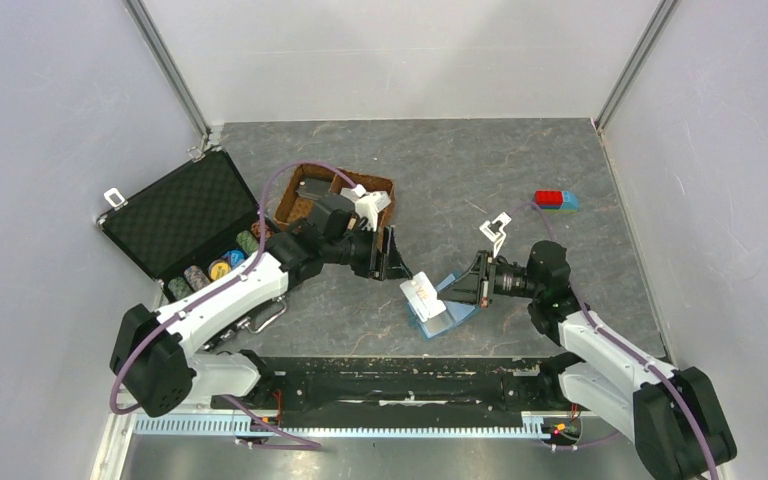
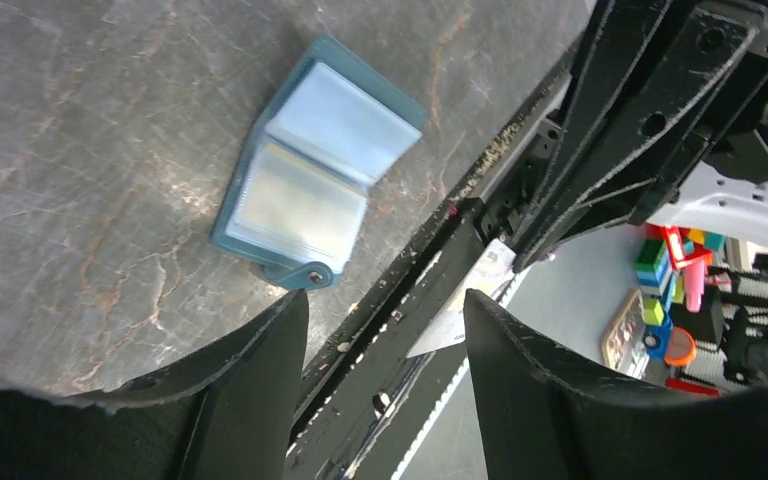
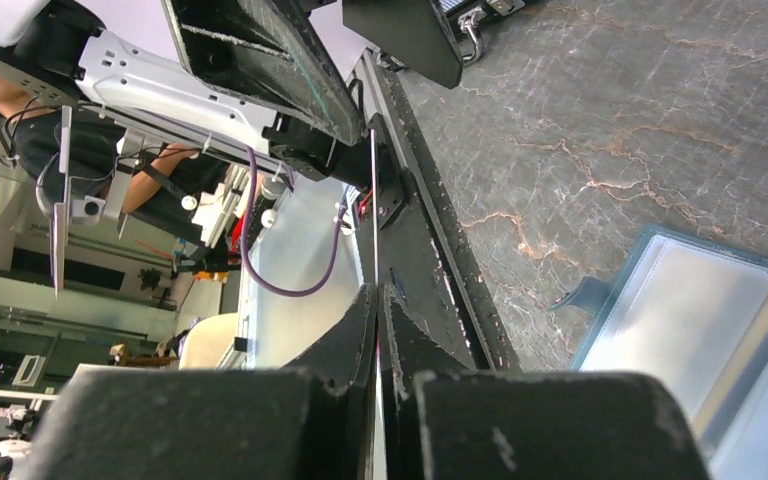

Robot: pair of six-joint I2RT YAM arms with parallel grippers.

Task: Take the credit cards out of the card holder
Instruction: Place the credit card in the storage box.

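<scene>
From above, the open card holder (image 1: 438, 322) lies on the bench (image 1: 560, 160) toward 6 o'clock. The right claw (image 1: 445, 291), at its 1 o'clock, is clamped on a white credit card (image 1: 418, 292). The left claw (image 1: 396, 256) hangs parted at 11 o'clock.

Left wrist: left claw (image 2: 385, 300) apart, card holder (image 2: 315, 170) at 11 o'clock.

Right wrist: right claw (image 3: 378, 300) pinching the white credit card (image 3: 375, 200) edge-on, card holder (image 3: 690, 330) at 4 o'clock.

Grey marbled table (image 1: 460, 165) bears open card holder (image 1: 432, 326), wicker tray (image 1: 386, 186), black case (image 1: 175, 215), toy bricks (image 1: 555, 199).
</scene>
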